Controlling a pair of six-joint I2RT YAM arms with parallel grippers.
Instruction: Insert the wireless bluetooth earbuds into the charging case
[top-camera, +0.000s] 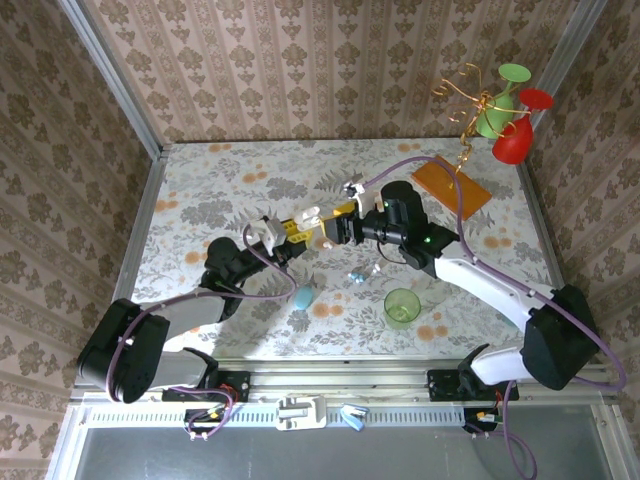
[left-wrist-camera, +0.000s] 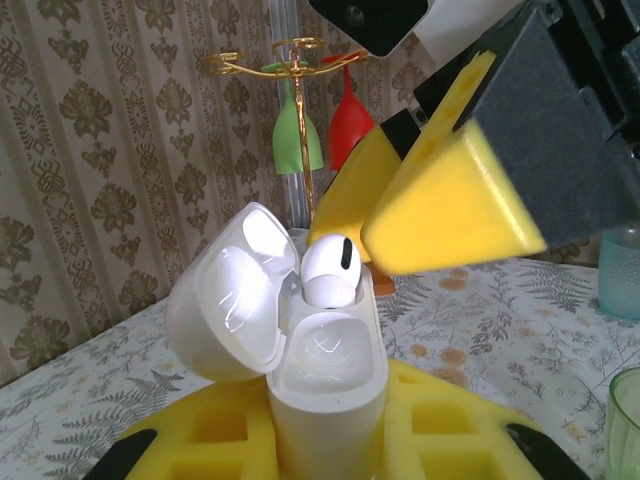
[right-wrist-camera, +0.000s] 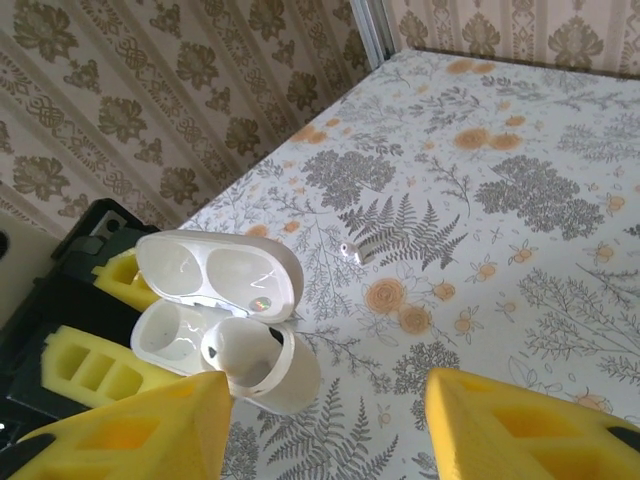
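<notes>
L end effector clamps open charging case over counter centre, base cut off. White earbud in socket, stem hidden. R end effector jaws apart, empty. Floral counter, patterned wallpaper.

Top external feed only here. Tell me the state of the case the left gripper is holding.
Observer: The white charging case is clamped in the left gripper, lid open.
Operator: Report the slots.
Observer: One white earbud sits in the far slot as the left wrist view shows it; the near slot is empty.
Operator: Check the right gripper.
Observer: The right gripper is open, nothing between its fingers.
</notes>
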